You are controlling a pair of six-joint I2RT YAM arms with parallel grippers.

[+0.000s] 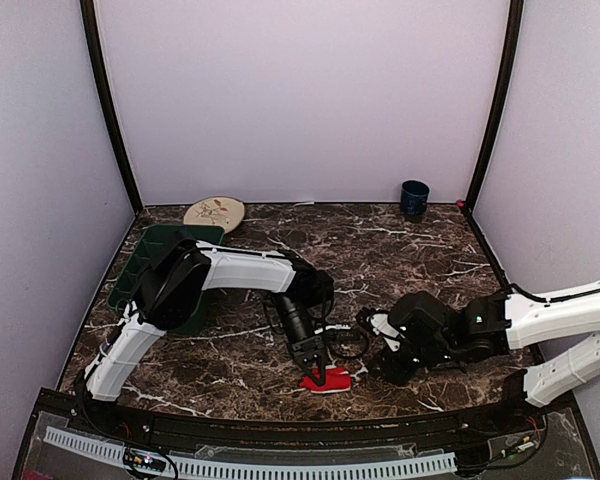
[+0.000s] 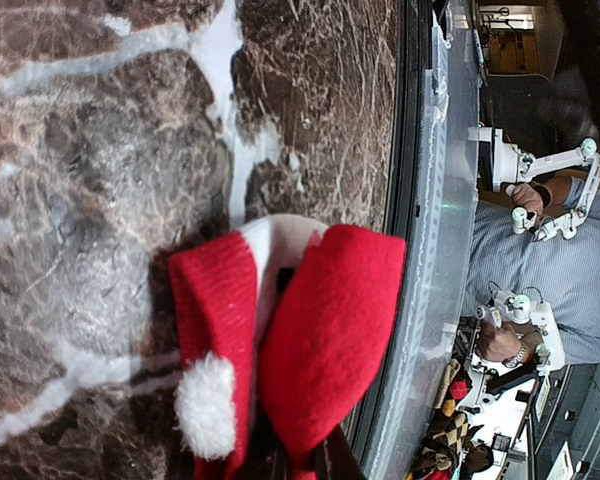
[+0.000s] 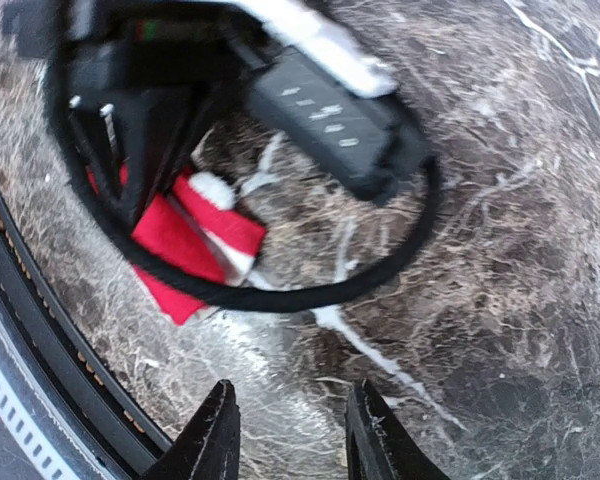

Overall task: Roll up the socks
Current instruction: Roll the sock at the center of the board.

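Far left, back: green tray (image 1: pixel 138 268) flat on the marble table (image 1: pixel 420 260). The left arm crosses over it and its contents cannot be made out.

Just behind the tray: round plate (image 1: pixel 214 212), pale, with a dark motif at its centre. It is too small to read, possibly a drawing rather than lettering.

Centre, near edge: left gripper (image 1: pixel 320 378) points down at the table, jaws pinched narrow on the red sock (image 1: pixel 337 381). In the left wrist view the red fabric gathers into the fingers at the bottom of the frame.

The sock lies on the table close to the front rail. It is folded over on itself, with white trim showing between the two red layers and a white pompom (image 2: pixel 205 405) on the outer layer. From above, its long axis runs left to right, roughly parallel to the near edge.

A black cable (image 3: pixel 280 295) loops off the left wrist and hangs over the sock.

Right of the sock: right gripper (image 1: pixel 372 335), low over the table and turned toward the sock but apart from it. Fingers stand parted, with bare marble between them.

Back right corner: blue cup (image 1: pixel 414 198), upright, well away from both arms, inside not visible
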